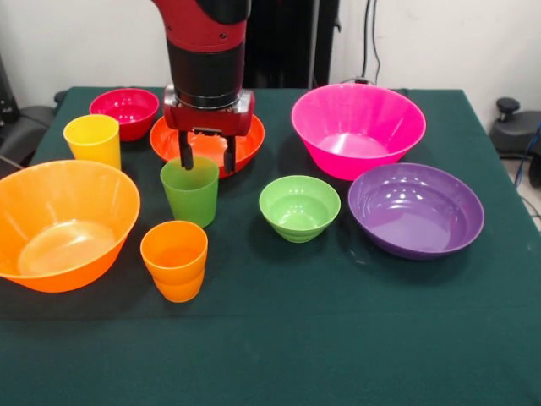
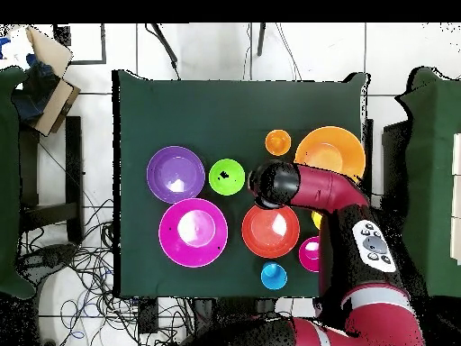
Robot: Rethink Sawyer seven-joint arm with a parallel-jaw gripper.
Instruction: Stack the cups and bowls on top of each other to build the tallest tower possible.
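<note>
My gripper [image 1: 207, 161] is open and hangs just above the green cup [image 1: 191, 193], its fingers [image 1: 185, 152] level with the cup's rim. The arm hides that cup in the overhead view. The orange cup [image 1: 175, 260] and large orange bowl [image 1: 59, 224] stand at the left, and the yellow cup [image 1: 93, 139] and crimson bowl [image 1: 125, 110] behind them. The red-orange bowl [image 1: 245, 139] lies behind the gripper. The pink bowl [image 1: 357, 128], purple bowl [image 1: 415, 210] and light green bowl [image 1: 299, 207] are to the right. The blue cup [image 2: 274, 275] shows only overhead. Nothing is stacked.
The green table [image 1: 279, 338] ends in edges on all sides. Chairs and cables surround it on the floor. A cardboard box [image 2: 45, 77] sits off the table in the overhead view.
</note>
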